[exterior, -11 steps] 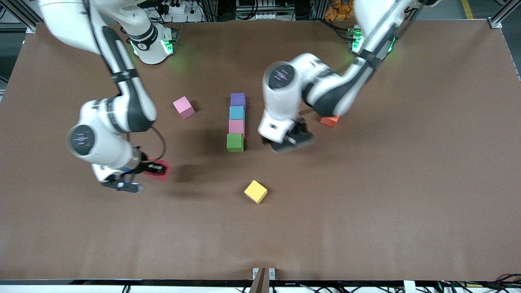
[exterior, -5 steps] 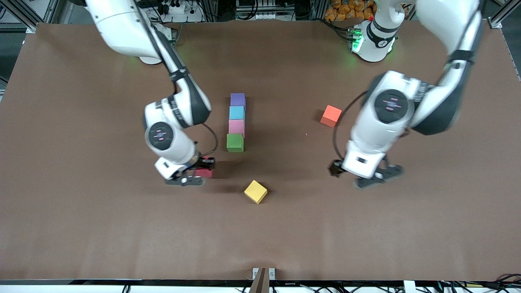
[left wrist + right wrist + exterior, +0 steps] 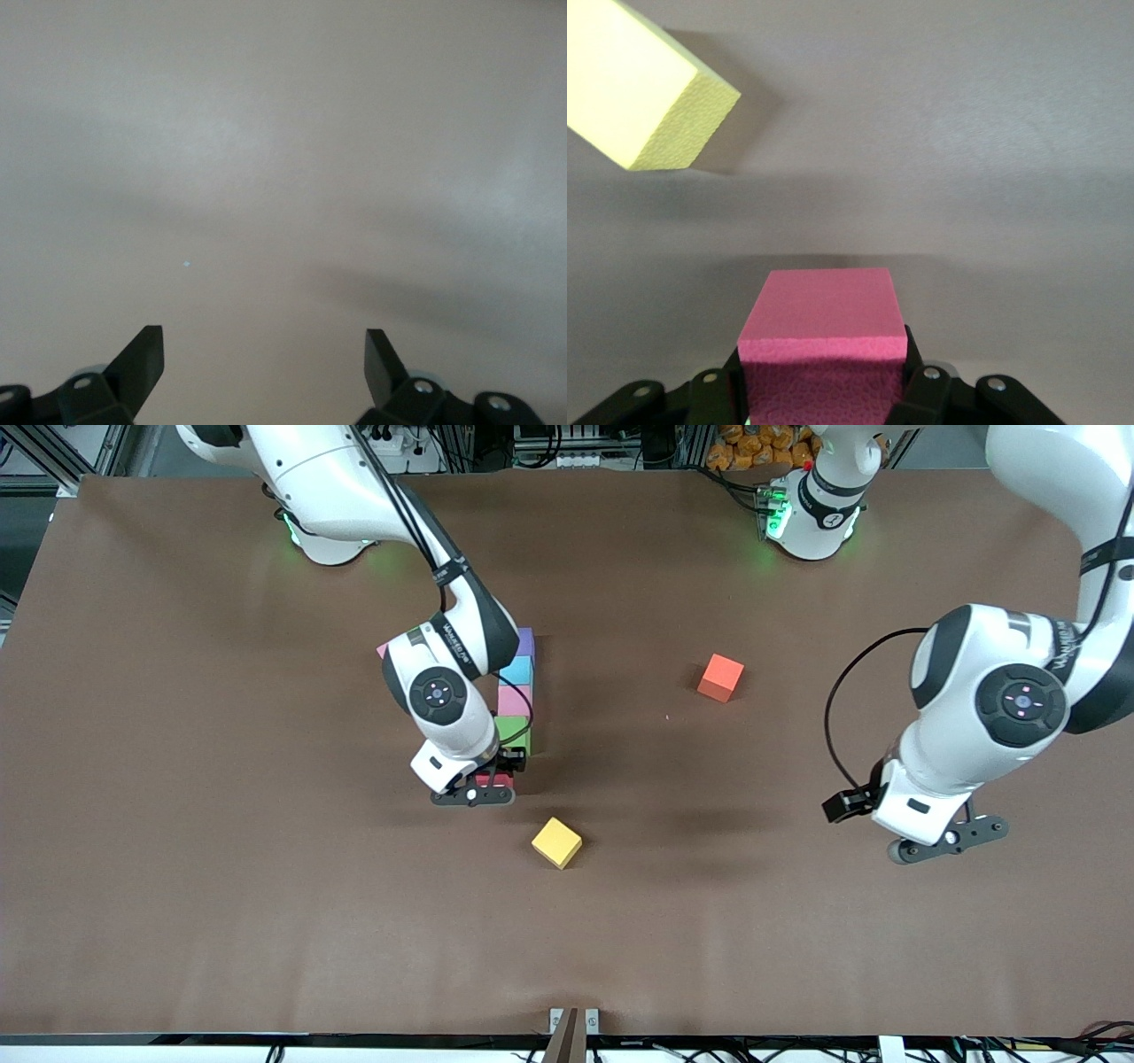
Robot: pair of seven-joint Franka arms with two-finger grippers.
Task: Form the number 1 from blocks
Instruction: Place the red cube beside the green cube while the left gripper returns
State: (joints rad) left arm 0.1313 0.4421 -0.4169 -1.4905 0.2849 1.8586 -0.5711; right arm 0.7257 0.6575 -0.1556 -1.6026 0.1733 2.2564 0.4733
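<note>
Blocks line needs the red block [image 3: 493, 781], clamped in the right gripper [image 3: 483, 786], set flush against the green block [image 3: 514, 731], squared with the column; the left gripper [image 3: 943, 841] waits spread apart high over the table [image 3: 177, 868].

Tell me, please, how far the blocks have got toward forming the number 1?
Done: purple, light blue, pink and green blocks sit in a column.

In hand: the right gripper is shut on the red block at the column's end nearest the front camera, just past the green block.

Left: releasing the red block. A second pink block shows by the right arm. The left gripper waits open.
</note>
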